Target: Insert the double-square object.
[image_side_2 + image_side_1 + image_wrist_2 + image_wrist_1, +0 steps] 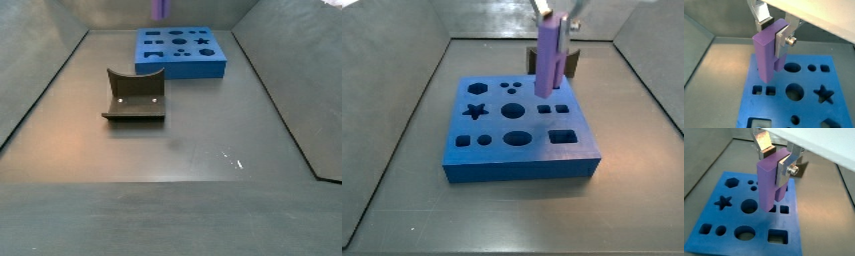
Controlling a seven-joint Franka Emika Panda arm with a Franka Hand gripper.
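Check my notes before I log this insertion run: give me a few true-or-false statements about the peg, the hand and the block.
1. The hand holds the lavender peg upright. True.
2. The peg lies flat on the floor. False: it hangs over the blue block.
3. The block has a star-shaped hole. True.
4. The dark brown curved piece sits on the block. False: it rests on the floor, apart from it.
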